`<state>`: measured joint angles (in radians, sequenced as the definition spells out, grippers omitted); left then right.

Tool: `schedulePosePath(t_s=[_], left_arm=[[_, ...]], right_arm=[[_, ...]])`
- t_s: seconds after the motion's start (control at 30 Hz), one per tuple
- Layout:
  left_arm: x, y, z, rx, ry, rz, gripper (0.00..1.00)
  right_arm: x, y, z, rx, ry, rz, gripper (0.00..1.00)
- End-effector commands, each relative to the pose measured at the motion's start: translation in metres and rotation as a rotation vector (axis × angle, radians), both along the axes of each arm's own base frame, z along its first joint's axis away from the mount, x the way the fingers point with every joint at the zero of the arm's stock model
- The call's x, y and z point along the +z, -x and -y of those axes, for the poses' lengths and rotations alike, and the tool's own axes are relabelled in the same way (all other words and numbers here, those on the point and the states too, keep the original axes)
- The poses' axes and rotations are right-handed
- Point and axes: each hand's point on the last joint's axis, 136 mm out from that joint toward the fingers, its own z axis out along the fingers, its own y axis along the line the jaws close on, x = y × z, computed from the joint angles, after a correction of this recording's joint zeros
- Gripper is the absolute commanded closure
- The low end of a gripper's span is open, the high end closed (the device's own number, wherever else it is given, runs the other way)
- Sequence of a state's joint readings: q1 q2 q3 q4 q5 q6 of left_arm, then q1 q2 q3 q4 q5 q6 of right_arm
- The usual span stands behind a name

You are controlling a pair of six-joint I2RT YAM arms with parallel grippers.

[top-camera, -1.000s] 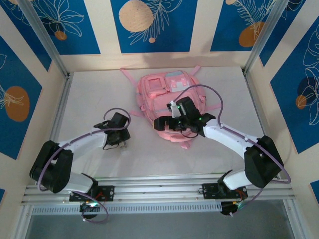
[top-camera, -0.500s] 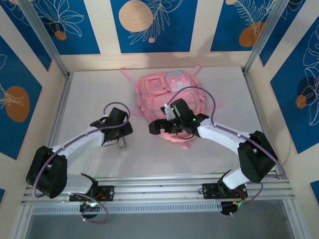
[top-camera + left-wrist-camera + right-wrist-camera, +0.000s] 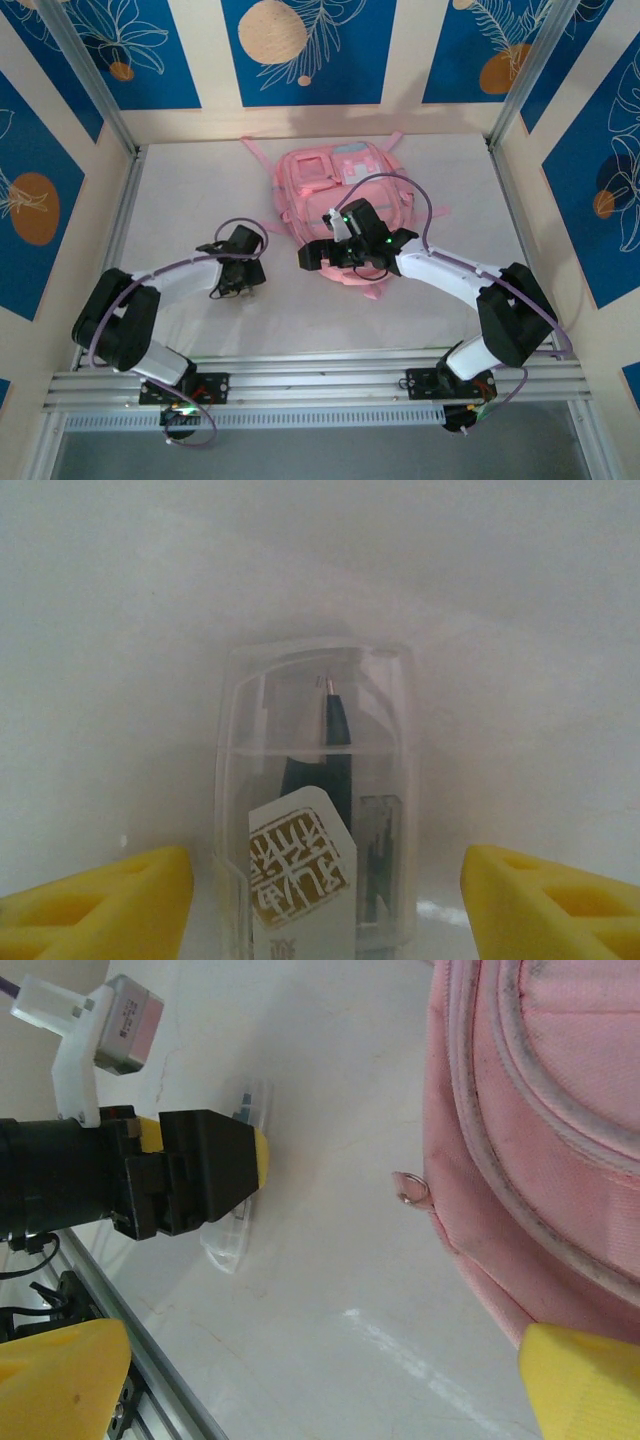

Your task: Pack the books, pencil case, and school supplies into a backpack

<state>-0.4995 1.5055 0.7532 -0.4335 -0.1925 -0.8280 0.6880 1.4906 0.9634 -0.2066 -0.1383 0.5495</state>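
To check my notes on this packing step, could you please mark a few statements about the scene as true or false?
1. The clear case lies between the left gripper's fingers. True.
2. The left gripper is shut on the case. False: its jaws stand open, one on either side of the case.
3. The right gripper grips the backpack. False: it is open and empty, with the backpack beside it.
4. A metal ring sits at the backpack's edge. True.
5. The case is inside the backpack. False: it lies on the table.
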Motion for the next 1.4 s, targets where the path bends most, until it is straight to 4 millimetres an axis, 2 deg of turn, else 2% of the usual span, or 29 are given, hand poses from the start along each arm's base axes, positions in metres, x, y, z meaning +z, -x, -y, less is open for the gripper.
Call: schedulePosePath(t_s=[0.0, 0.13, 0.27, 0.4, 0.57, 0.73, 0.83, 0.9, 1.03, 1.23, 1.3, 1.37], left_arm=[[-0.016, 0.009, -0.010, -0.005, -0.061, -0.051, 0.31], [-0.019, 0.008, -0.009, -0.008, -0.060, -0.051, 0.43], [-0.004, -0.004, 0.001, -0.011, -0.012, -0.004, 0.55], [0.029, -0.022, 0.017, -0.008, 0.074, 0.092, 0.59], [0.074, -0.040, 0.035, -0.021, 0.179, 0.195, 0.58], [0.120, -0.053, 0.056, 0.002, 0.357, 0.312, 0.60], [0.137, -0.056, 0.073, 0.013, 0.477, 0.349, 0.60], [0.145, -0.056, 0.084, 0.007, 0.534, 0.361, 0.60], [0.157, -0.053, 0.104, 0.003, 0.629, 0.374, 0.60], [0.168, -0.047, 0.121, -0.004, 0.715, 0.382, 0.60], [0.170, -0.044, 0.124, -0.002, 0.739, 0.380, 0.60], [0.170, -0.042, 0.127, -0.007, 0.739, 0.378, 0.60]], right_arm=[[0.013, -0.002, -0.002, 0.007, 0.005, 0.039, 0.01], [0.013, -0.002, 0.000, 0.006, 0.019, 0.046, 0.01], [0.014, -0.002, 0.000, 0.009, 0.020, 0.053, 0.01], [0.014, -0.002, -0.001, 0.015, 0.018, 0.058, 0.01], [0.018, 0.003, -0.008, 0.058, -0.023, 0.067, 0.01], [0.033, 0.017, -0.026, 0.164, -0.160, 0.079, 0.02], [0.042, 0.023, -0.036, 0.208, -0.216, 0.095, 0.04], [0.045, 0.024, -0.041, 0.222, -0.234, 0.103, 0.05], [0.038, 0.021, -0.049, 0.229, -0.234, 0.073, 0.10], [0.028, 0.014, -0.055, 0.211, -0.243, 0.049, 0.20], [0.028, 0.012, -0.056, 0.206, -0.248, 0.051, 0.25], [0.029, 0.011, -0.056, 0.201, -0.248, 0.055, 0.35]])
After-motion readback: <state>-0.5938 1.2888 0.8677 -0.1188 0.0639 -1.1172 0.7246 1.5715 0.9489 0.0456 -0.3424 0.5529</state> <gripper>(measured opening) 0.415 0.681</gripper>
